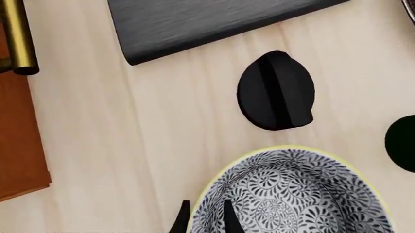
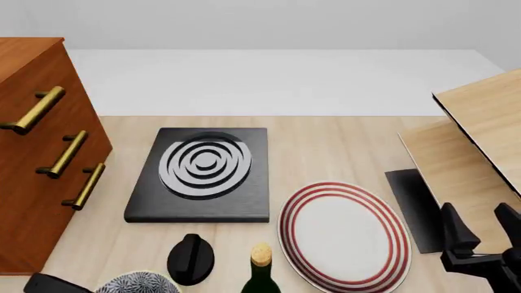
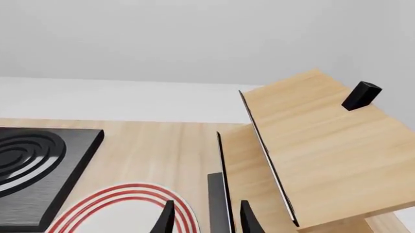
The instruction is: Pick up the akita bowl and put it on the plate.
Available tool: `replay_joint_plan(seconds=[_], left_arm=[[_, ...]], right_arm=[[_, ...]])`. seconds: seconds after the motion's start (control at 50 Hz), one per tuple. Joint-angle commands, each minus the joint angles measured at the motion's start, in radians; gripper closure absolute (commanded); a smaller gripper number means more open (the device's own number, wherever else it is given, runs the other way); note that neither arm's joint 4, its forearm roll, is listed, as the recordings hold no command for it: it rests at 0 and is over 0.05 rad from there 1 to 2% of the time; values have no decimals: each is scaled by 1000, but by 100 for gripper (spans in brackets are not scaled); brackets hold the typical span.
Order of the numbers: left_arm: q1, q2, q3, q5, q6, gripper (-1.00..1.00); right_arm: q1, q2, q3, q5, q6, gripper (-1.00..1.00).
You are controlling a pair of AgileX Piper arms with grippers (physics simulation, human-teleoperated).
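Pale wooden desk (image 2: 326,146): your left gripper (image 1: 206,218) straddles the akita bowl (image 1: 295,194) rim at the near edge, jaws parted; right gripper (image 3: 206,216) idles released beside the plate (image 2: 343,235).

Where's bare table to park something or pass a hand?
Free: area behind the plate, right of the stove slab; far table edge behind both. Crowded: near edge, where akita bowl, black knob and bottle cluster.
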Motion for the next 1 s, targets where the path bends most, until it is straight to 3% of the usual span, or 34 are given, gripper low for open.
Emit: replay_joint_plan(seconds=[0.02, 0.12, 0.38, 0.58, 0.72, 1.0], left_arm=[[9, -65, -6, 57, 10, 100], [14, -113, -44, 123, 19, 100], [45, -273, -267, 376, 44, 100], [47, -286, -371, 427, 47, 100], [60, -265, -493, 450, 58, 100], [76, -136, -711, 403, 62, 100]], right_arm=[[0, 15, 0, -12, -2, -100], [0, 11, 0, -9, -2, -100], [2, -9, 0, 9, -2, -100], [4, -28, 0, 26, 0, -100], [3, -42, 0, 38, 2, -100], [-1, -44, 0, 39, 2, -100]])
